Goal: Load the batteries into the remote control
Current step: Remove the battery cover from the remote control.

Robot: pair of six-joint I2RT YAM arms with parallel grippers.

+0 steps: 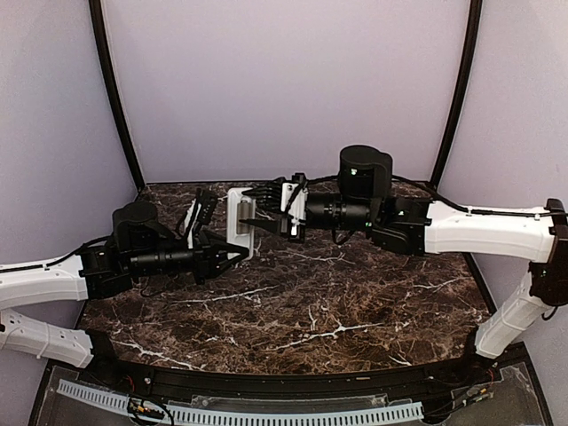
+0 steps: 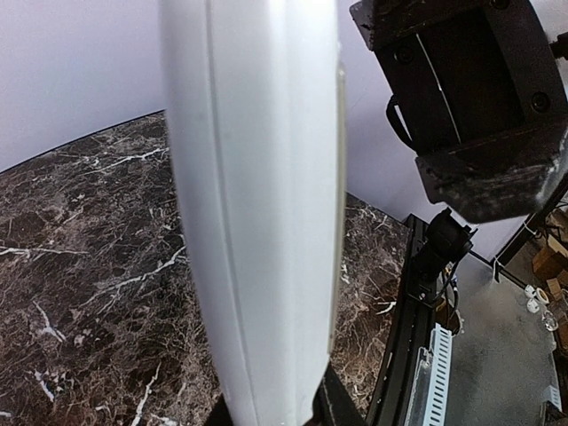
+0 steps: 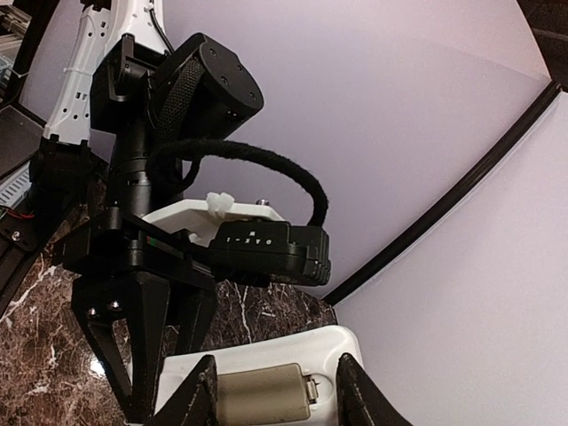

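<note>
Left gripper (image 1: 232, 250) clamped on the remote control (image 1: 234, 209), upright near the desk's far edge; my right gripper (image 3: 271, 392) spread astride the battery (image 3: 262, 397) in its bay: a snagging fingertip could lever it out.

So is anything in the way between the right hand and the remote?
Nothing visible is. The right gripper is right at the remote control, which the left gripper holds. Its jaws sit on either side of a battery lying in the open compartment.
</note>
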